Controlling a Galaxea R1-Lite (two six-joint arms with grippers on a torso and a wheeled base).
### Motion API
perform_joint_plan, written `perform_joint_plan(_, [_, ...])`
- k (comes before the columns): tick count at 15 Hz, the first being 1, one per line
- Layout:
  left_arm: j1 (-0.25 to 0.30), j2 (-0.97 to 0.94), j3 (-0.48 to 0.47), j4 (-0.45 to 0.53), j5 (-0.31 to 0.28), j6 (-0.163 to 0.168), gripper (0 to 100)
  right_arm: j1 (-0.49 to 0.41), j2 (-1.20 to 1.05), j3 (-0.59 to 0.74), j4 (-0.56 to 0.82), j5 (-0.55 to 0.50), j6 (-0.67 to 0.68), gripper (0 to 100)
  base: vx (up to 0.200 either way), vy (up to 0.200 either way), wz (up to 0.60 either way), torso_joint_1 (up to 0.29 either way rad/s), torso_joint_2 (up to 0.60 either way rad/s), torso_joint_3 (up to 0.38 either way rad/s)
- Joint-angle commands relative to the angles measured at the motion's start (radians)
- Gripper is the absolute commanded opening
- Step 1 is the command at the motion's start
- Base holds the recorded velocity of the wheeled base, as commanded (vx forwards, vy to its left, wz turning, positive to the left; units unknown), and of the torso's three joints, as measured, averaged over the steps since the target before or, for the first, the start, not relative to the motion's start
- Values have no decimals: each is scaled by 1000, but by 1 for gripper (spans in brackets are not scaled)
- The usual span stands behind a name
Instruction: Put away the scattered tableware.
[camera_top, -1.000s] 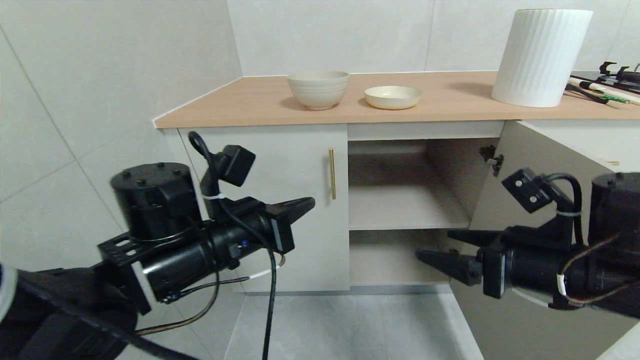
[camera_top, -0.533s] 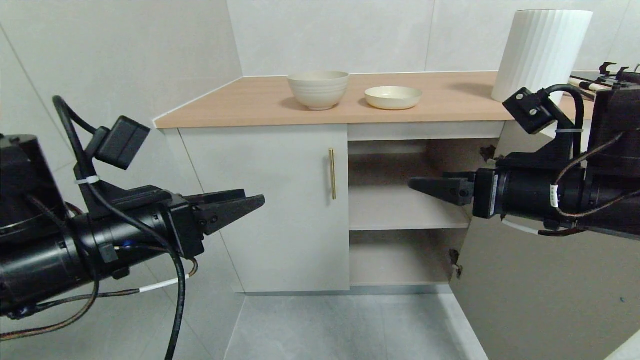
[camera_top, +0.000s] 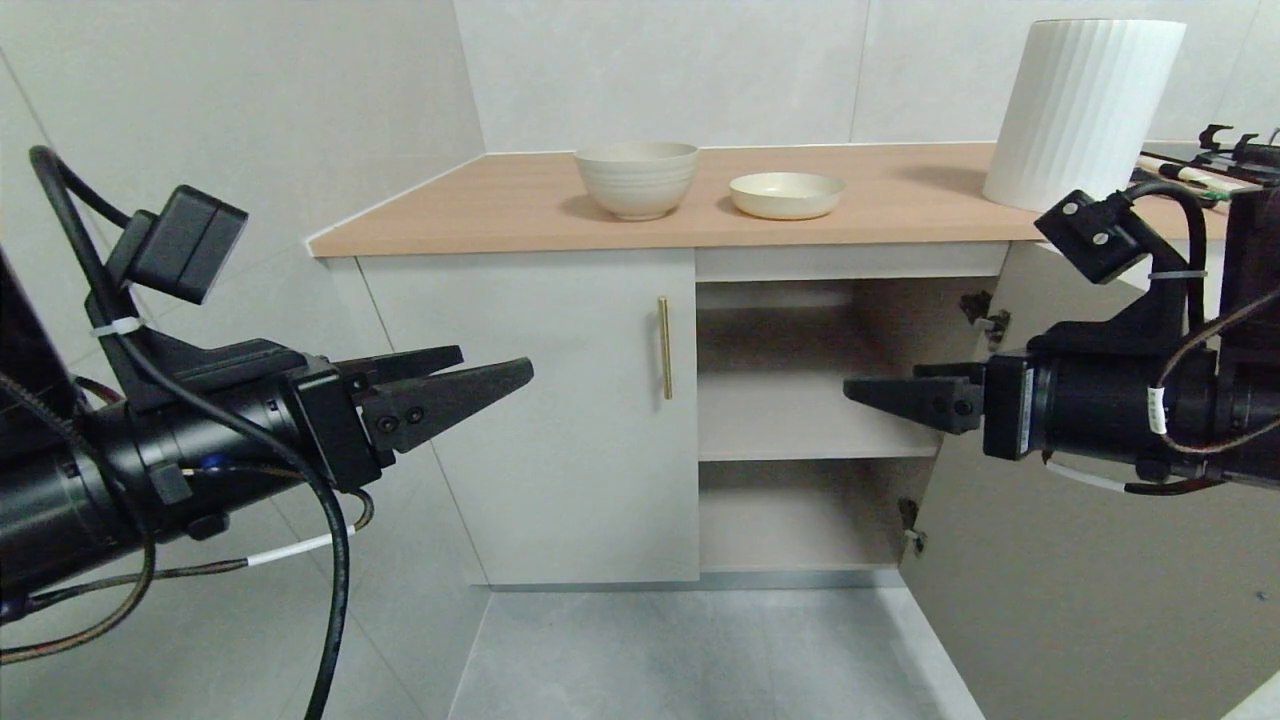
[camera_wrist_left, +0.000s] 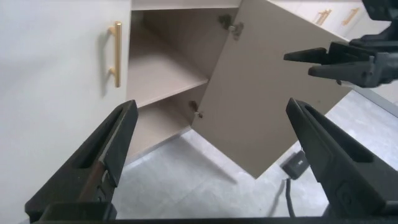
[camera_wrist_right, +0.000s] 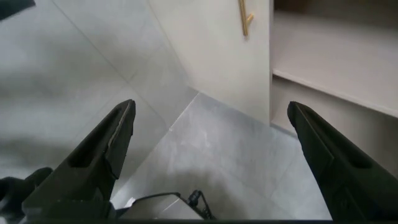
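On the counter (camera_top: 480, 205): bowl (camera_top: 636, 178), dish (camera_top: 786, 194) | left fingers (camera_top: 450, 390) spread, well below them | right fingers (camera_top: 905, 398) spread, likewise below

arms (camera_top: 150, 470): black, cylindrical | left gripper (camera_top: 495, 362) and right gripper (camera_top: 880, 380): black tapered fingers (camera_top: 440, 395) with small screws | cables (camera_top: 342, 565): black, white ties | wrist cameras (camera_top: 180, 243): black boxes

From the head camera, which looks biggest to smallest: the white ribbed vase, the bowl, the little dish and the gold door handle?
1. Vase, by far the largest.
2. Bowl.
3. Dish, about as wide as the bowl but much shallower.
4. Handle, slim; it sits nearer the camera, yet looks smallest.
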Motion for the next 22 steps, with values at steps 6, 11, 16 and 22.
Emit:
perform_joint_plan(6, [-3,2,-6,16,1,3,100,0,-88,-9,122,4,1,100,100,0,0,-1,1,2])
perform_joint_plan(11, [-3,4,-8,23,1,5,100,0,-88,5,122,6,-3,100,200,0,0,5,2,0])
perform_joint_plan(16, [-3,1,-8,23,1,3,100,0,-91,12,119,4,-3,100,200,0,0,-1,3,0])
perform_joint_plan(22, [-3,-8,-6,16,2,3,100,7,-110,18,119,6,-6,100,67,0,0,2,0,1])
